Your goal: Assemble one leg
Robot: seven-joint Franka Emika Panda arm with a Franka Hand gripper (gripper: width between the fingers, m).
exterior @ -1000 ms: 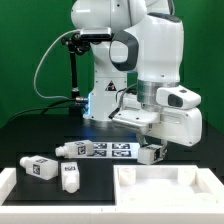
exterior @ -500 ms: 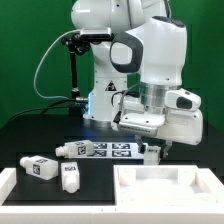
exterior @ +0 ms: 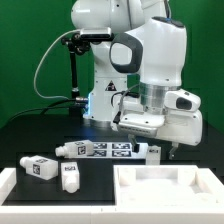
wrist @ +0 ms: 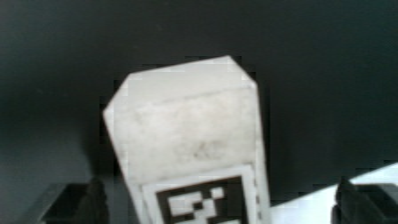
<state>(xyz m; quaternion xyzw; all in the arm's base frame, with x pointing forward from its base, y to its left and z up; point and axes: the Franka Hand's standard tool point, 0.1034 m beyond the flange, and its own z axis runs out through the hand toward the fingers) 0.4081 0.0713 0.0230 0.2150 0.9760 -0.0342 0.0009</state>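
Observation:
One leg (exterior: pixel 153 152), a chunky white post with a square tag, lies on the black table at the exterior view's right. It fills the wrist view (wrist: pixel 187 130). My gripper (exterior: pixel 153 147) is right over it. It is open, with one dark finger (wrist: pixel 71 203) on each side of the leg and a gap at both sides. Three more legs lie at the exterior view's left: one (exterior: pixel 40 168) near the front, one (exterior: pixel 70 179) beside it, and one (exterior: pixel 70 149) further back.
The marker board (exterior: pixel 112 150) lies flat between the left legs and my gripper. The wide white tabletop piece (exterior: pixel 165 186) sits at the front right. A white raised edge (exterior: pixel 8 186) runs along the front left. The robot base stands behind.
My gripper has turned, coming to straddle the right-hand leg. The other legs have not moved.

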